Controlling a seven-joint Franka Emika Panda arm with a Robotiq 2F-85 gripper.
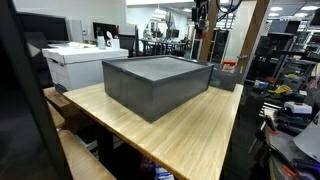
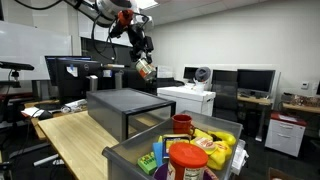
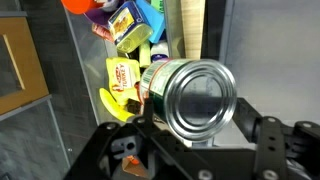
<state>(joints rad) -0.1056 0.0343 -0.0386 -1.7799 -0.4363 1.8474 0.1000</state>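
High above grey box (image 2: 125,100), arm (image 2: 105,12) raised, end effector (image 2: 144,62) clasping can (image 3: 195,95).

The can (image 3: 190,95) has a bare silver end and a green label; the end effector (image 2: 143,62) is black; the worktop (image 1: 190,125) is pale wood with a fine grain; the bin (image 1: 155,80) is dark grey; the tub (image 2: 118,160) is grey, its jar (image 2: 187,158) red-lidded, its bag (image 2: 222,140) yellow, its cup (image 2: 182,123) red; the storage box (image 1: 80,62) is white.

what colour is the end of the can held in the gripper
Shiny silver metal; the can shows it best in the wrist view.
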